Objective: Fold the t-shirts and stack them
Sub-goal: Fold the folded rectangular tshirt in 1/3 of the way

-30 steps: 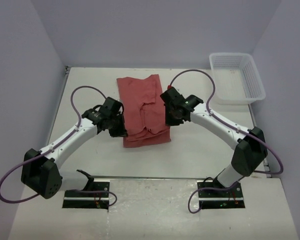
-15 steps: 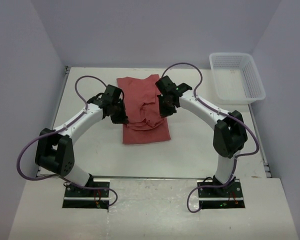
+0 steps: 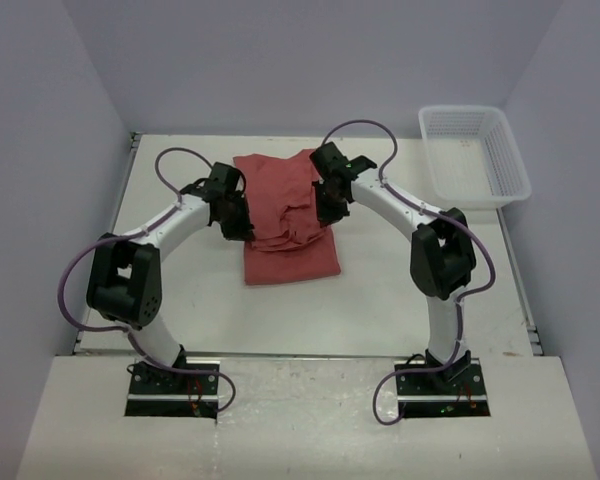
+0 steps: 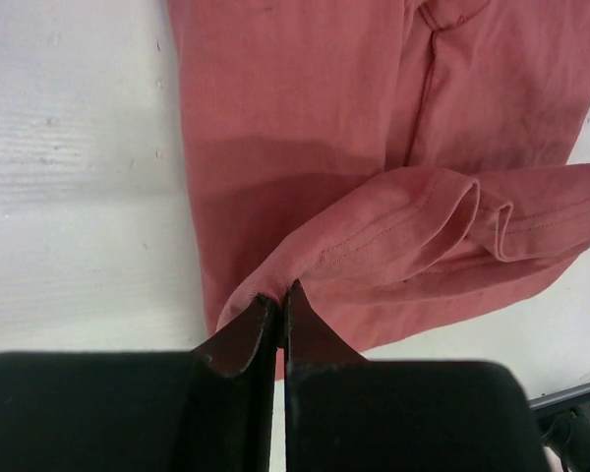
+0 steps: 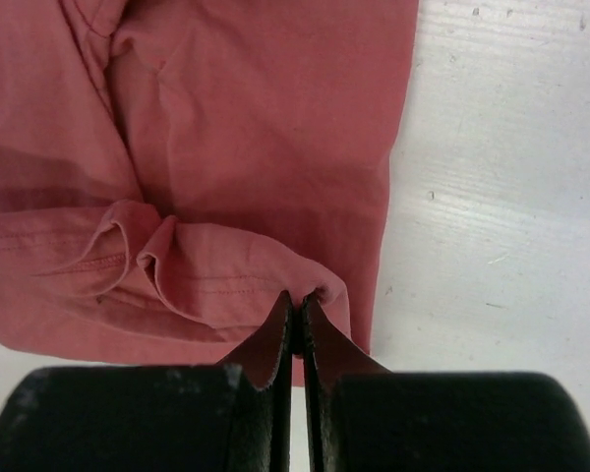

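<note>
A brick-red t-shirt (image 3: 285, 215) lies partly folded at the table's middle back. Its hem edge is lifted off the lower layer and hangs as a fold between my two grippers. My left gripper (image 3: 242, 228) is shut on the hem's left corner; in the left wrist view its tips (image 4: 279, 295) pinch the red cloth (image 4: 393, 236). My right gripper (image 3: 325, 217) is shut on the right corner, with the tips (image 5: 299, 300) clamping the rolled edge (image 5: 226, 275). The flat layer of the shirt (image 5: 275, 108) lies on the table beneath.
A white mesh basket (image 3: 475, 155) stands at the back right corner. Pale walls close the table on the left, back and right. White table surface (image 3: 280, 320) lies between the shirt and the arm bases.
Both grippers have carried the shirt's near hem away from the bases toward the back, folding it over the far part. Both arms now reach further out.
</note>
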